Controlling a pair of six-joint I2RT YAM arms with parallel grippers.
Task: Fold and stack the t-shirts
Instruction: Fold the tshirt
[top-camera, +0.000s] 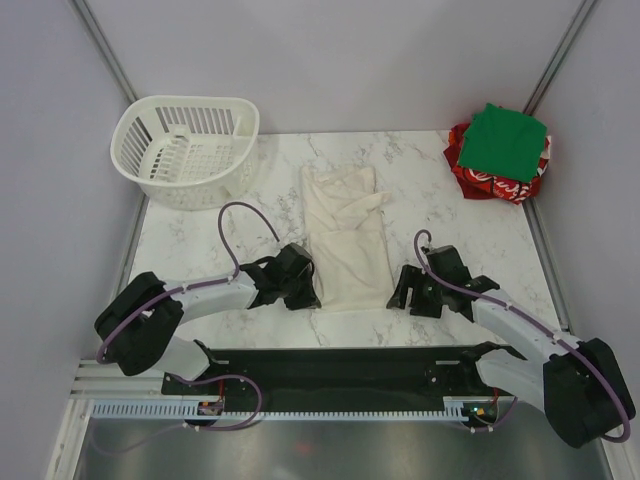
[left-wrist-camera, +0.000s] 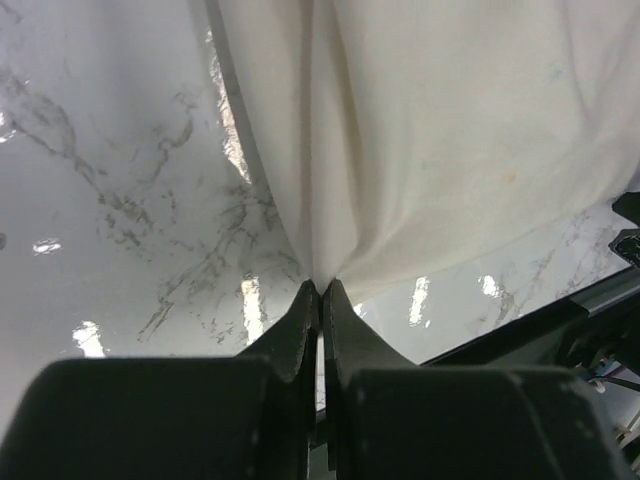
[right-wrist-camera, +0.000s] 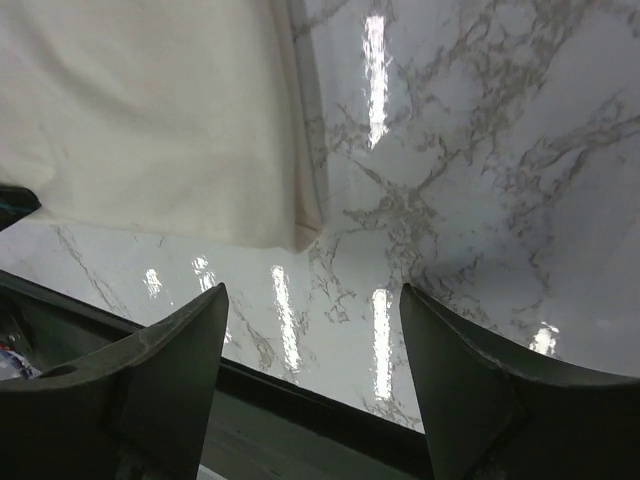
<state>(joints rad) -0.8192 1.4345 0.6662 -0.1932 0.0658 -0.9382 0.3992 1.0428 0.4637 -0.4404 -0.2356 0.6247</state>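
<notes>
The cream t-shirt lies folded lengthwise in the middle of the marble table. My left gripper is at its near left corner, shut on the hem; in the left wrist view the cloth fans out from my closed left gripper. My right gripper is open and empty just right of the shirt's near right corner; the right wrist view shows that corner ahead of my right gripper. A folded green t-shirt lies on a red t-shirt at the far right corner.
A white slotted plastic basket stands at the far left corner. The table's near edge and a black rail run just behind both grippers. Grey walls close in the sides.
</notes>
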